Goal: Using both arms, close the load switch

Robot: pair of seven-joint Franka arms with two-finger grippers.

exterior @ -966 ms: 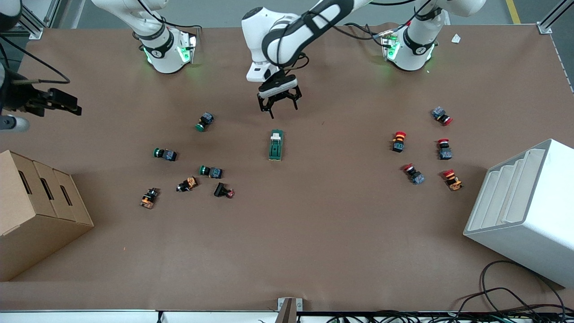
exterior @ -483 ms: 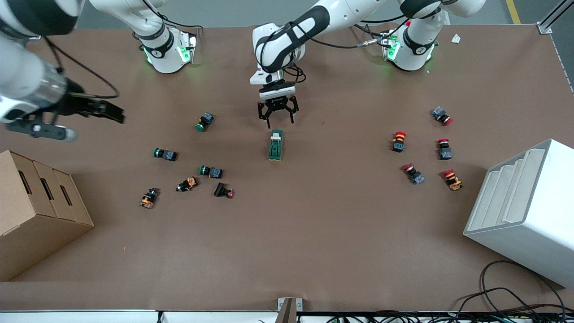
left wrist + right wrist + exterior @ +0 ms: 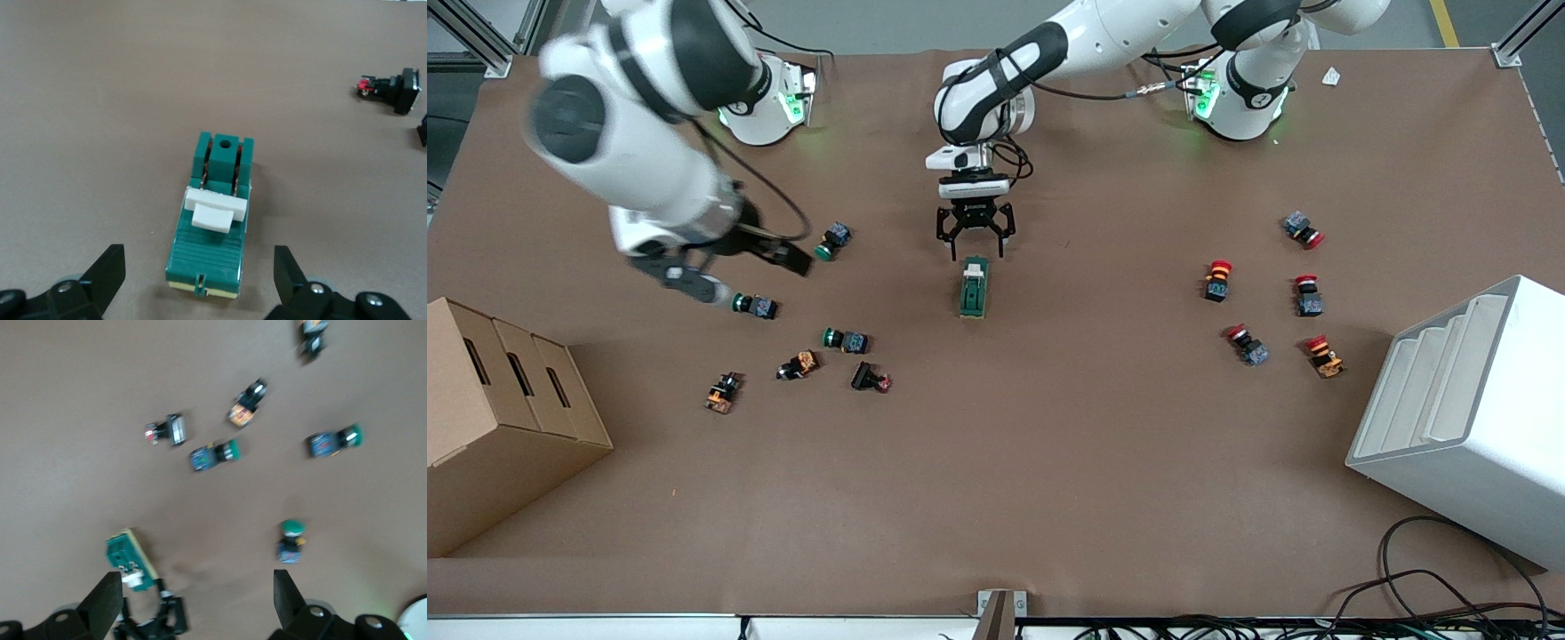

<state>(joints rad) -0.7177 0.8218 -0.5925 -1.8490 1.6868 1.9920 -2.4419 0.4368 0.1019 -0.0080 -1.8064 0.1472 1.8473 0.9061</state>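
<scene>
The load switch (image 3: 974, 287) lies lengthwise toward the front camera, white lever (image 3: 215, 212) at the bases' end. The left gripper (image 3: 974, 238) hovers just above that end, fingers apart; the right gripper (image 3: 725, 267), fingers apart, is over the green buttons (image 3: 754, 306).

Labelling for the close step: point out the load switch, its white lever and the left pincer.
load switch (image 3: 973, 297): front view, green body.
white lever (image 3: 215, 212): left wrist view, middle of the handle.
left pincer (image 3: 975, 246): front view, midway between its open fingertips, over the table by the switch.

The right end effector (image 3: 796, 263) swings in from the surface's edge at the right arm's end and now hangs, fingers spread, over the green push buttons (image 3: 834, 240) near the right arm's base. The left end effector (image 3: 974, 244) drops lower and now hovers, fingers apart, just above the load switch (image 3: 974, 287) end toward the bases.
</scene>
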